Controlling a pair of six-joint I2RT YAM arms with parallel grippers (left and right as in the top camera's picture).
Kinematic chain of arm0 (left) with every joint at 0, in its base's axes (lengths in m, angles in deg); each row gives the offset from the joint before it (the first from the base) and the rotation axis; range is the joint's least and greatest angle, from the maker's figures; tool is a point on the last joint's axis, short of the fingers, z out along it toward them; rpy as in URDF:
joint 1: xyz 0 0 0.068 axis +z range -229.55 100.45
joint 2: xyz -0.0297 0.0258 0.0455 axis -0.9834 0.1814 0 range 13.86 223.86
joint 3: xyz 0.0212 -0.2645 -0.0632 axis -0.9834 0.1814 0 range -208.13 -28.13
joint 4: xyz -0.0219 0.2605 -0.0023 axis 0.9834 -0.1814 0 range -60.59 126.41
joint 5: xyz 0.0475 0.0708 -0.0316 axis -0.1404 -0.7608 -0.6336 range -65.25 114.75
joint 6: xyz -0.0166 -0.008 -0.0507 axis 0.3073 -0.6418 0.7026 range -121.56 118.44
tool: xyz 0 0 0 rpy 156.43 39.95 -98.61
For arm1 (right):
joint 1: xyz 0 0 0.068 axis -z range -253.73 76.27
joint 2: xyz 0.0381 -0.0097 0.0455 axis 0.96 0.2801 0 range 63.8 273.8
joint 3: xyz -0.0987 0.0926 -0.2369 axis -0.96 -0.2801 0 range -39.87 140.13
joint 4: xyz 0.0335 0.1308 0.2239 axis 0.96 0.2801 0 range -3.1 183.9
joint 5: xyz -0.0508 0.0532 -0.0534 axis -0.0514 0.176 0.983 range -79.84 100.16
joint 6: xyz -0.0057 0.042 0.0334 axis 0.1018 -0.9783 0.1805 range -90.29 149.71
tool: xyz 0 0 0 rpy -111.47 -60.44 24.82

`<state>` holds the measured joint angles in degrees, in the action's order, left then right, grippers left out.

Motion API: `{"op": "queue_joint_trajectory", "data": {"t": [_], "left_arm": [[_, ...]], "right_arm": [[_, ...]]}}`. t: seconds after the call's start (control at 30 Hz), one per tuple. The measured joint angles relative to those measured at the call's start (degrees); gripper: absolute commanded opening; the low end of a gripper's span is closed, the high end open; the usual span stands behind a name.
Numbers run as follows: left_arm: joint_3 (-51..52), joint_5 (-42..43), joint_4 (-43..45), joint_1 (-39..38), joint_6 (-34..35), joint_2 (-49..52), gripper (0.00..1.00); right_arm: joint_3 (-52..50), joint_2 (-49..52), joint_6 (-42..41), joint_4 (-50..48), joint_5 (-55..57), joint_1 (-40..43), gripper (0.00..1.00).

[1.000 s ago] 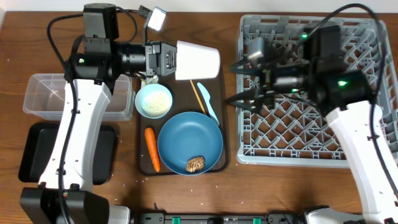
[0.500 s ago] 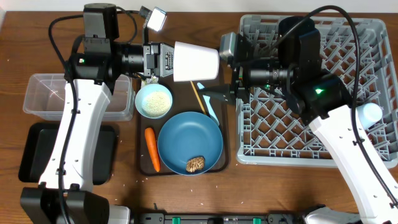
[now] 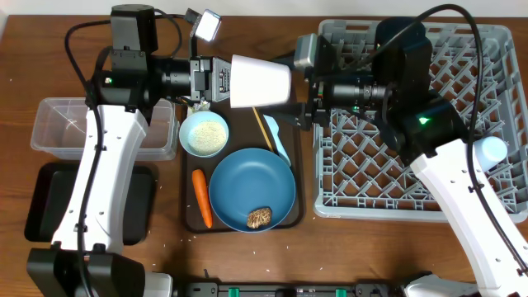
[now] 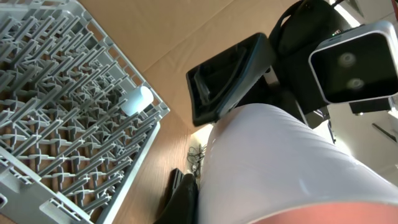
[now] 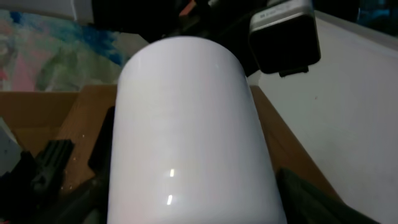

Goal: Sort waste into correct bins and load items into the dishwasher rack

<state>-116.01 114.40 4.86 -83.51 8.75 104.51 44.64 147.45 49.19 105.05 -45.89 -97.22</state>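
My left gripper (image 3: 224, 81) is shut on the rim of the white cup (image 3: 261, 81), holding it on its side above the back of the brown tray. One black finger (image 4: 183, 199) presses on the cup's outer wall. My right gripper (image 3: 302, 103) is open, and its jaws flank the closed end of the cup (image 5: 186, 124). On the tray lie a pale-blue bowl (image 3: 204, 134) of rice, a blue plate (image 3: 252, 186) with a brown food piece (image 3: 260, 217), a carrot (image 3: 201, 198) and a pale-blue spoon (image 3: 276, 136). A light-blue cup (image 3: 492, 148) sits in the grey rack (image 3: 429, 190).
The clear tub (image 3: 58, 124) and, in front of it, the black tray (image 3: 45, 206) lie at the left, under my left arm. A thin stick (image 3: 262, 128) lies beside the spoon. Rice grains dot the table near the front edge.
My right arm has swung left from over the rack, and its open jaws now stand around the cup's end. The left arm and the cup have stayed put.
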Motion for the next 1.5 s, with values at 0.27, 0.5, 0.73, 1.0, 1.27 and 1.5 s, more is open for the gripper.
{"op": "queue_joint_trajectory", "data": {"t": [0.27, 0.5, 0.73, 1.0, 1.27, 1.5], "left_arm": [[0.0, 0.0, 0.5, 0.0, 0.0, 0.0, 0.06], [0.0, 0.0, 1.0, 0.0, 0.1, 0.0, 0.63], [0.0, 0.0, 0.9, 0.0, 1.0, 0.0, 0.41], [0.0, -0.2, 2.3, 0.0, 1.5, 0.0, 0.23], [-0.1, -14.4, -10.0, -0.1, 1.3, 0.0, 0.25], [0.0, -45.4, -30.9, -2.6, 0.2, 0.0, 0.26]], "right_arm": [[0.0, 0.0, -0.4, -1.2, -1.2, 0.0, 0.67], [0.0, 0.0, -1.3, -1.0, -1.3, 0.0, 0.63], [0.0, -1.2, -3.7, 3.2, 1.4, 1.4, 0.60], [0.0, -2.5, -4.2, 11.6, 9.0, 2.2, 0.69], [0.0, -2.5, -8.1, 21.6, 20.4, 2.2, 0.78], [0.0, -2.5, -19.3, 28.7, 35.5, 3.5, 0.80]]}}
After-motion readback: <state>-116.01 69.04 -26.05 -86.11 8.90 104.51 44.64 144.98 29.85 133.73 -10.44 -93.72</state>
